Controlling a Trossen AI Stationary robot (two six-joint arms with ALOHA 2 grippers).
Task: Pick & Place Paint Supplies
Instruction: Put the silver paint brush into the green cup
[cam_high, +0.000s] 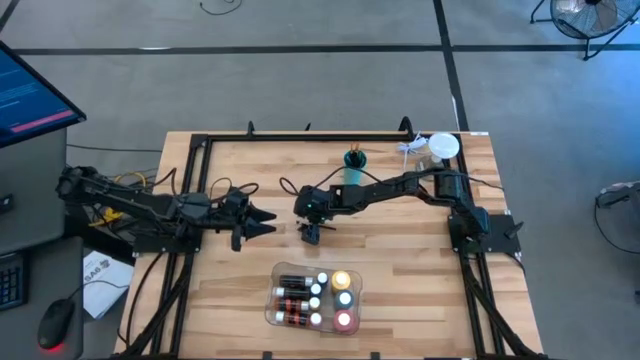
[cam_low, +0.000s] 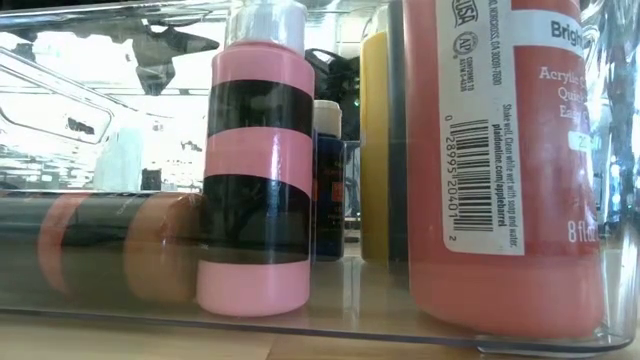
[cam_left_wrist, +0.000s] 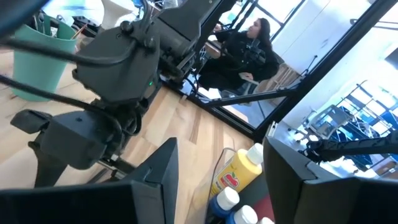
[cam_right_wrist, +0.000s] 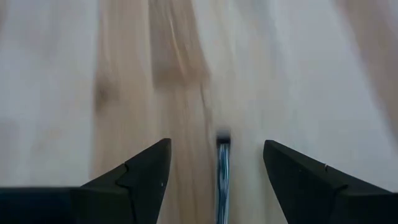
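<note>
A: Where are the paint supplies?

B: Most sit in a clear tray (cam_high: 272, 300) near the front edge of the wooden worktop (cam_high: 400, 270): capped bottles packed side by side. A teal cup (cam_high: 357, 172) stands near the back. From above, the right hand (cam_high: 311, 232) hangs over the worktop's middle, pointing down. The left hand (cam_high: 262, 222) waits just beside it, fingers parted and empty.

A: What is the right hand doing?

B: Its wrist view shows both fingers spread wide over bare wood, with a thin brush (cam_right_wrist: 222, 174) lying on the boards between them. Nothing is gripped yet.

A: How should it pick that up well?

B: I'd lower straight down, keep the handle centred between the fingers, and close low enough to catch so slim a thing without scraping the wood.

A: Do the views differ?

B: Yes. Only the right wrist view shows the brush up close. The table-level view shows bottle labels through the tray wall: a pink-and-black banded bottle (cam_low: 255, 170) and a large red one (cam_low: 510, 160). The left wrist view shows a yellow bottle (cam_left_wrist: 239, 174) and a person seated beyond.
</note>
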